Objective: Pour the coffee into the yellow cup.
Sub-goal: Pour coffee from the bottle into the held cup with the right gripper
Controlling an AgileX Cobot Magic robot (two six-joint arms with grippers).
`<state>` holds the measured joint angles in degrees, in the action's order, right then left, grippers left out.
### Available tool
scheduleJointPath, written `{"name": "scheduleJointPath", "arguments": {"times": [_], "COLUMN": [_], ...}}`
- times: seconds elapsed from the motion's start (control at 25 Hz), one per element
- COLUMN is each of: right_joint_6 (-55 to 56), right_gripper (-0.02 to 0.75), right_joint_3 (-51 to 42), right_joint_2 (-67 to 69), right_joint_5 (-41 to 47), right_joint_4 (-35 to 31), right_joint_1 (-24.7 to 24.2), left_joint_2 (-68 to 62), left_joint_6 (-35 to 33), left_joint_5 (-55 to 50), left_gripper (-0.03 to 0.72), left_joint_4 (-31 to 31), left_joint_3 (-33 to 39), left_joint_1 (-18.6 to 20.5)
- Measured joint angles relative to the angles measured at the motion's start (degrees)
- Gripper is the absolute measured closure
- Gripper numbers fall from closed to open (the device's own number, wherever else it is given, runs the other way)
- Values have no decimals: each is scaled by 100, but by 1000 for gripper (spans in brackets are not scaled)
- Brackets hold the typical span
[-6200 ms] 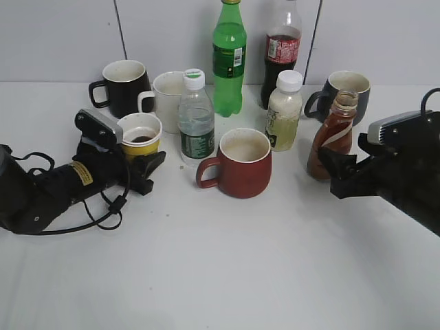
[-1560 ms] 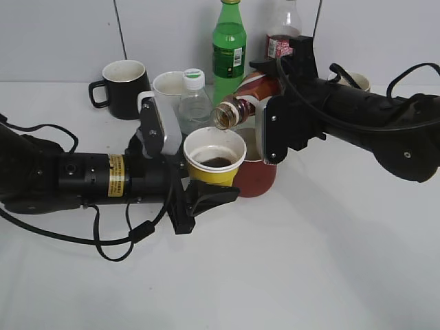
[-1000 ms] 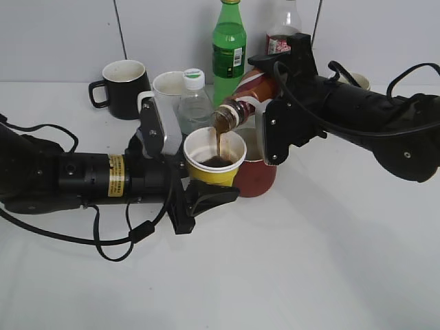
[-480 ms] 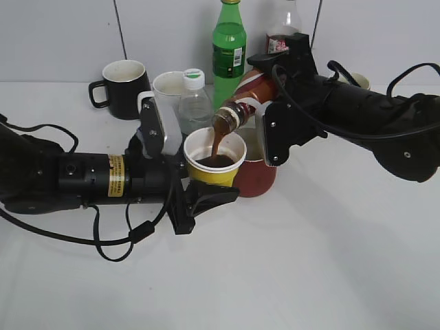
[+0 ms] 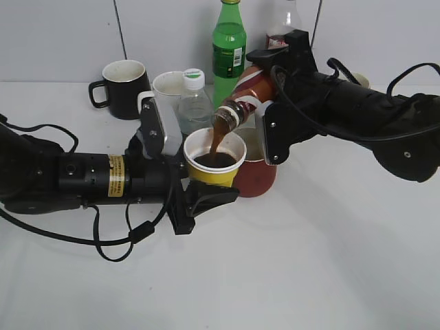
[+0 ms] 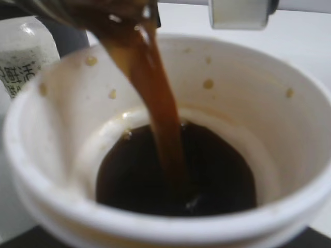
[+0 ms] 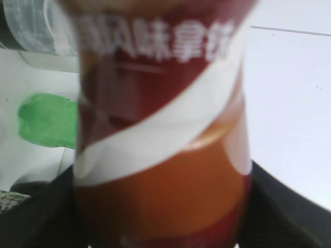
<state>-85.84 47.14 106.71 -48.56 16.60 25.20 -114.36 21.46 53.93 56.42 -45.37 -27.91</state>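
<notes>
My left gripper (image 5: pixel 199 185) is shut on the yellow cup (image 5: pixel 212 172) and holds it in front of the dark-red mug. The cup's white inside fills the left wrist view (image 6: pixel 258 103), with dark coffee (image 6: pixel 207 175) pooled in it. My right gripper (image 5: pixel 271 117) is shut on the brown coffee bottle (image 5: pixel 251 89), tilted with its mouth over the cup. A brown stream (image 5: pixel 215 141) runs from the bottle into the cup. The bottle's brown and white label fills the right wrist view (image 7: pixel 160 170).
A dark-red mug (image 5: pixel 260 180) stands right behind the cup. Behind are a black mug (image 5: pixel 126 86), a white mug (image 5: pixel 165 93), a clear water bottle (image 5: pixel 194 96), a green bottle (image 5: pixel 228 51) and a cola bottle (image 5: pixel 276 34). The left arm's cable (image 5: pixel 117 237) hangs in a loop below the arm.
The bottle has tipped a little further and the stream has kept running. The dark coffee in the cup has risen. Both arms have stayed nearly in place.
</notes>
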Motion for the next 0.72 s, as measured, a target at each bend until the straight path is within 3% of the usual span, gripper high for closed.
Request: {"name": "scheduleJointPath", "arguments": {"times": [0.72], "right_joint_6": [-36], "right_gripper": [232], "right_joint_3": [0], "right_joint_2": [0], "right_joint_5": [-14], "right_joint_4": [-6], "right_joint_1": [0], "left_joint_2": [0], "left_joint_6": [0], "left_joint_5": [-16], "left_gripper": [272], "left_joint_4": [0], "left_joint_3": [0], "left_joint_1": [0]}}
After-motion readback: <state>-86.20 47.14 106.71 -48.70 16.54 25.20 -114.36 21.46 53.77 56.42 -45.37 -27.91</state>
